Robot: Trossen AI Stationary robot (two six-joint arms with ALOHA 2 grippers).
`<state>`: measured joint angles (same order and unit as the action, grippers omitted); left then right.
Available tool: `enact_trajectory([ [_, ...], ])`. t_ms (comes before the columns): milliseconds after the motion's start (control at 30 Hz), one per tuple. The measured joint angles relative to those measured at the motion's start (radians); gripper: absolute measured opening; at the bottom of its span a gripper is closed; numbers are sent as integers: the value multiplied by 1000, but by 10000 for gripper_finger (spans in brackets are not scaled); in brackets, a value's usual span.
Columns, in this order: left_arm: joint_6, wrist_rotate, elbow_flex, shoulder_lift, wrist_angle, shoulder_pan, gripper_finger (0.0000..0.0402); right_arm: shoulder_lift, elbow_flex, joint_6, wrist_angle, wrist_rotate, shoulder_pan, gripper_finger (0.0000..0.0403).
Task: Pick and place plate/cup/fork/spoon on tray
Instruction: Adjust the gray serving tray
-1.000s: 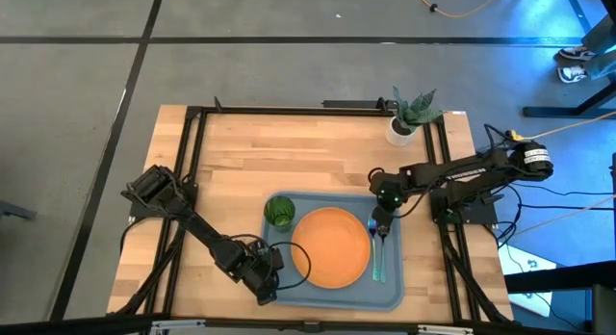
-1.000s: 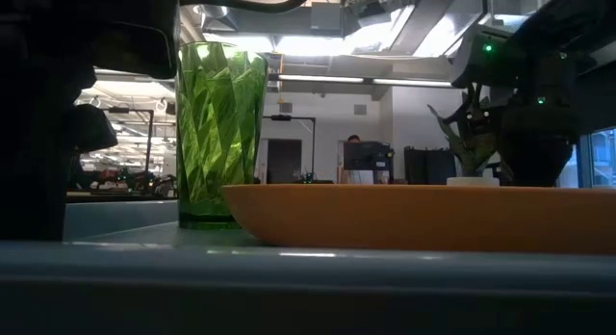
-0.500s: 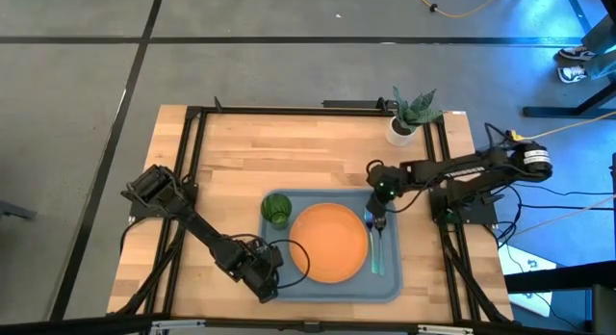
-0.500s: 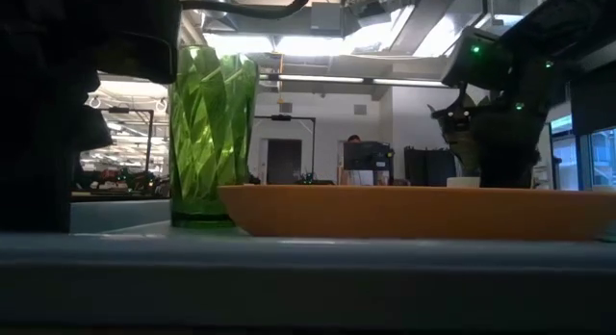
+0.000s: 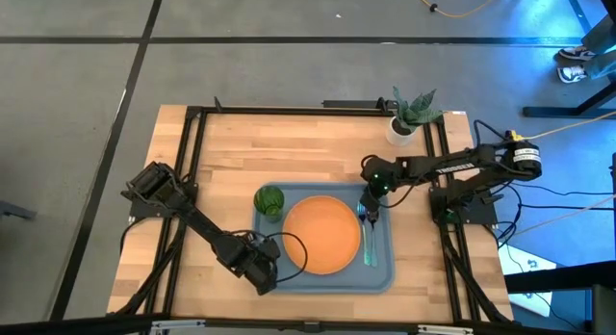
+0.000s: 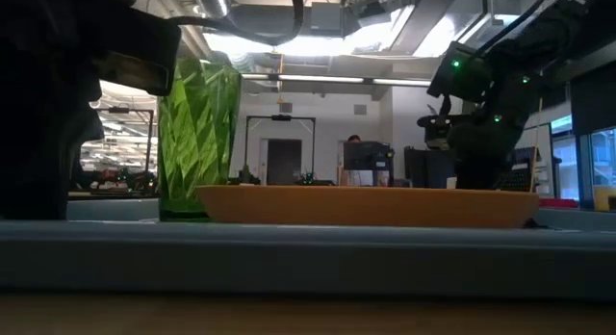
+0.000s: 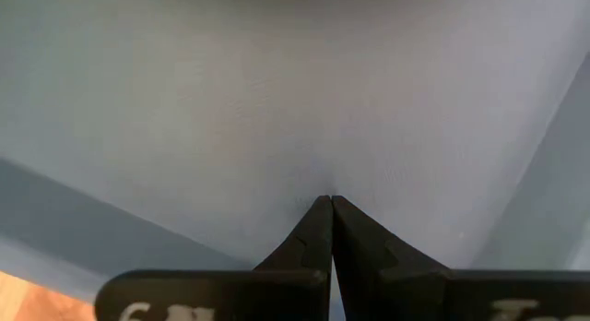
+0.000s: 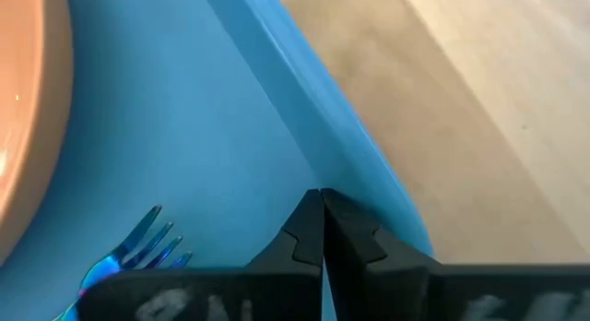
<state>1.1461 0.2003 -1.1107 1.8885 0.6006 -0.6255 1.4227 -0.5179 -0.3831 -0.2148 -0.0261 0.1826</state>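
Note:
The grey-blue tray lies on the wooden table, near the front. On it are the orange plate, the green cup at its far left corner, and the fork along its right side, purple tines toward the far edge. The spoon lies beside the fork. My left gripper is shut at the tray's near left corner. My right gripper is shut at the tray's far right corner, beside the fork's head. My left gripper has its shut fingertips down on the tray's floor, inside the near left corner, slanting down from the near left. The tray lies flat on the table. My right gripper has its shut fingertips down on the tray's floor, right against the inner wall of the far rim, near the far right corner, pointing down from above.
A leafy plant in a white pot stands at the table's far right corner. A black frame runs along the table's left, far and right sides. Bare wood lies between the tray and the far edge.
The tray has slid along the table toward the left and a little toward the far edge, carrying plate, cup, fork and spoon with it. Both shut grippers have moved the same way, staying at their corners of the tray.

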Motion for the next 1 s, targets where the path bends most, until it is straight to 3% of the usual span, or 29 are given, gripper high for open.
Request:
enact_trajectory([
  [433, 2, 78, 2, 0, 165, 63, 0, 3, 2, 48, 43, 14, 72, 3],
  [1000, 67, 123, 4, 3, 177, 97, 0, 6, 6, 166, 123, 82, 138, 3],
])
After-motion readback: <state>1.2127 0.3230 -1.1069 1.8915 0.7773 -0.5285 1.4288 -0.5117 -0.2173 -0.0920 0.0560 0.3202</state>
